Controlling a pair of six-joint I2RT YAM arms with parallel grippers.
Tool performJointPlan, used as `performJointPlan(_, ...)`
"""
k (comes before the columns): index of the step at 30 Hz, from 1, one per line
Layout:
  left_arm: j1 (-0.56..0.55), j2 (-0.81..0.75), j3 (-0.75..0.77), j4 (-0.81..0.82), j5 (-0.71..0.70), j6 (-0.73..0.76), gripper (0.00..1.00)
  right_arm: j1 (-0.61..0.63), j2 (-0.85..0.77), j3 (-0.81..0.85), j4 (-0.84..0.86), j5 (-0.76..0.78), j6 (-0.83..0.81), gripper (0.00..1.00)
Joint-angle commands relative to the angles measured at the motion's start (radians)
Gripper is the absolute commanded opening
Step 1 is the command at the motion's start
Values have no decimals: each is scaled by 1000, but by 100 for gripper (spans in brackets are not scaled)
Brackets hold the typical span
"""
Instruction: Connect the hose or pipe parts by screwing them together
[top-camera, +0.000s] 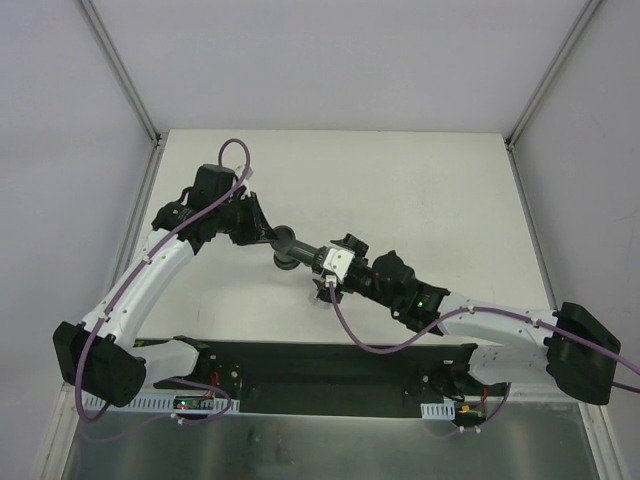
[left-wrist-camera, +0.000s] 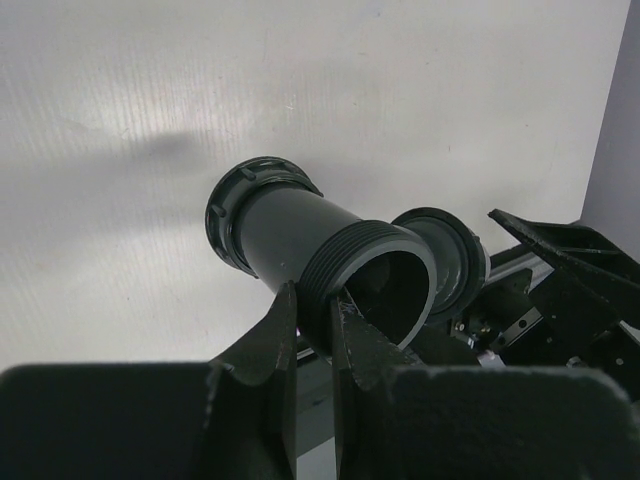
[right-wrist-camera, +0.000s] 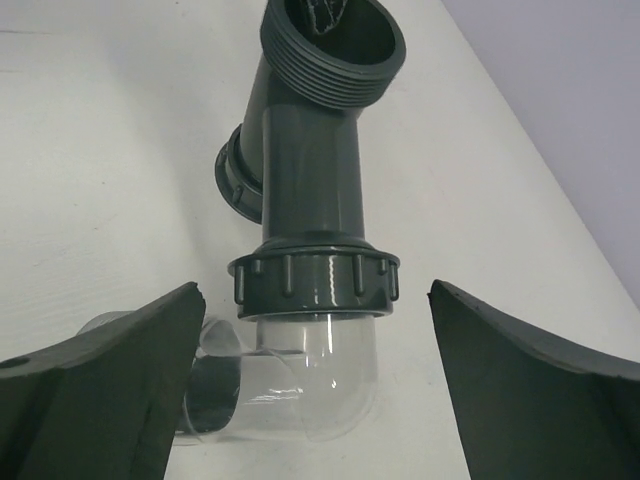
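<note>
The left gripper (left-wrist-camera: 318, 310) is pinching the threaded rim of the grey pipe fitting (left-wrist-camera: 300, 225) between pressed-together fingers. It is holding the fitting about the middle of the tabletop (top-camera: 420, 180), a little toward the left edge. The right gripper (right-wrist-camera: 313, 290) is standing spread wide, one finger on either side of the ribbed ring nut (right-wrist-camera: 315, 280) at the fitting's other end, touching nothing. The clear connector (right-wrist-camera: 300, 370) is sitting with its end inside that nut; how far the thread is taken up cannot be told.

The step in hand appears to be tightening this joint. To do it well, the right gripper should be closing squarely on the nut's ribs rather than on the slick clear plastic. It should turn about the pipe's own axis in short strokes, letting go and regripping between them. The left grip is thin, so the fitting may swivel under hard torque. Keeping the clear piece in line with the socket would guard against cross-threading.
</note>
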Motion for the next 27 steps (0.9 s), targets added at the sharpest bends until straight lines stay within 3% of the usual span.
performJointPlan(1, 9, -16, 44, -5, 16, 1, 0, -36, 2, -3, 6, 16, 188, 96)
performJointPlan(10, 69, 7, -48, 39, 22, -7, 0, -172, -12, -113, 185, -147, 657, 96)
performJointPlan(18, 98, 121, -56, 65, 16, -8, 0, -221, 6, -144, 215, -135, 739, 96)
performJointPlan(27, 103, 242, -58, 95, -22, 4, 0, -228, 239, -97, 357, -192, 892, 96)
